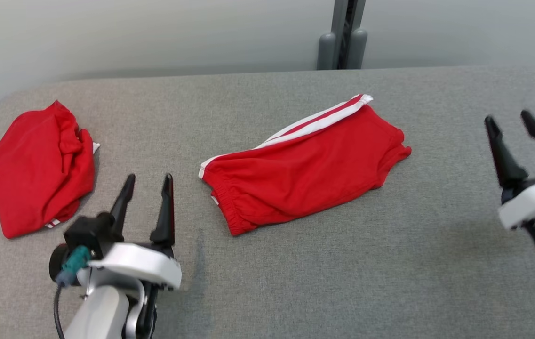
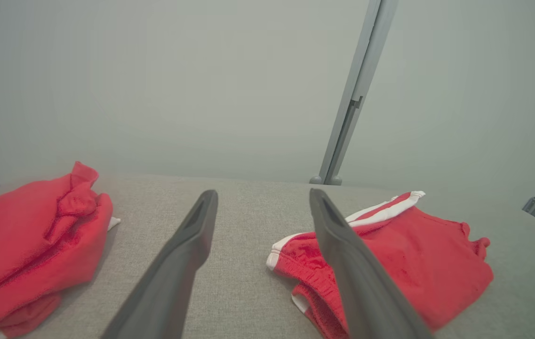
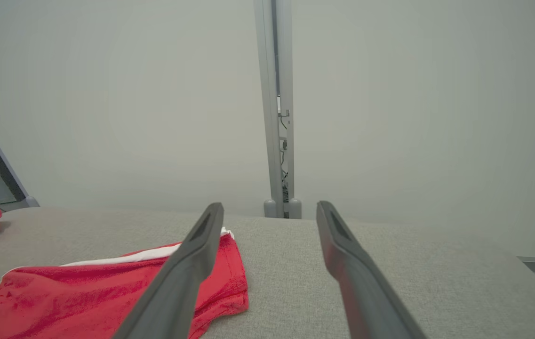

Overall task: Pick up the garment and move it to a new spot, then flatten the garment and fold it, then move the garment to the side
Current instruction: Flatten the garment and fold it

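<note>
The shorts [image 1: 302,162] lie at the worktop's [image 1: 389,263] centre, another red garment [image 1: 39,169] at 9 o'clock; with left jaws and right jaws both apart and empty, a one-layer pinch could let the shorts unfold or bunch.

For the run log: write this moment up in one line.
left gripper: open, empty | right gripper: open, empty | shorts: middle of table, untouched | second garment: bunched, far left
</note>
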You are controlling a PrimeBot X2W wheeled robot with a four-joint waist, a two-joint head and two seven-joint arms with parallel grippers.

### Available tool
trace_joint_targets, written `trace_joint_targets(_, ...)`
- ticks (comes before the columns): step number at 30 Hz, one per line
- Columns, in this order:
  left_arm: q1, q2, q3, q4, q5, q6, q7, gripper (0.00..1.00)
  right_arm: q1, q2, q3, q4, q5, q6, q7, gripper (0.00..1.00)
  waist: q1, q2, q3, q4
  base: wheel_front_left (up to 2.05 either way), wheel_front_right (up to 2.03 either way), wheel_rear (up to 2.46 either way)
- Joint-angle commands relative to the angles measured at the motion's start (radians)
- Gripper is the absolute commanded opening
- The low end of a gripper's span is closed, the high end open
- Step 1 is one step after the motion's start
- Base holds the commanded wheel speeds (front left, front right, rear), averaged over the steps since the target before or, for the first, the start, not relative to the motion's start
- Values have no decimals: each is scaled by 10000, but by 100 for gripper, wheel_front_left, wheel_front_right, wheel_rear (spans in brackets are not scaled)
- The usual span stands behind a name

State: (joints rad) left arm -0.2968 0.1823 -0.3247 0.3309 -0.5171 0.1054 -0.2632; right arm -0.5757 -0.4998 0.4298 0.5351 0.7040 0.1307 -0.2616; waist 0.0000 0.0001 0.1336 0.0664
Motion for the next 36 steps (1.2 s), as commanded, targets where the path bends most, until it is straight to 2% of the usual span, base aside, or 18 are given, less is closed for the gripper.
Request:
trace_joint_targets(1,219,-9,127,-127,304,-62,-20,100,337,139,-185,-149,-252,0,-39,100,0,-1,-142,-107,0,0,0)
trace_joint_targets(7,1427,-524,856,-696,1705,-297,-21,100,1843,1048,-1416,-639,-1210,-2,-40,100,0,-1,-390,-158,0,0,0)
trace_joint_targets(8,1767,-747,1169,-840,1905,-377,-22,100,2172,1298,-1683,-707,-1359,-2,-40,100,0,-1,-433,-149,0,0,0)
trace_joint_targets(16,2204,-1187,1766,-951,2565,-860,-22,100,2695,1753,-2106,-548,-1535,-2,-40,100,0,-1,-357,119,0,0,0)
trace_joint_targets(23,1942,-1291,1795,-843,2697,-1049,-23,100,2249,2210,-2394,539,199,0,851,100,0,-1,-39,623,0,0,0)
trace_joint_targets(28,1836,-1297,1504,-804,2455,-944,-23,100,1726,2393,-2807,1243,1786,0,1925,100,0,-1,263,1090,0,0,0)
trace_joint_targets(36,1692,-1296,1053,-636,2278,-779,-23,100,932,2239,-3185,1951,3203,0,3057,100,0,-1,674,1876,0,0,0)
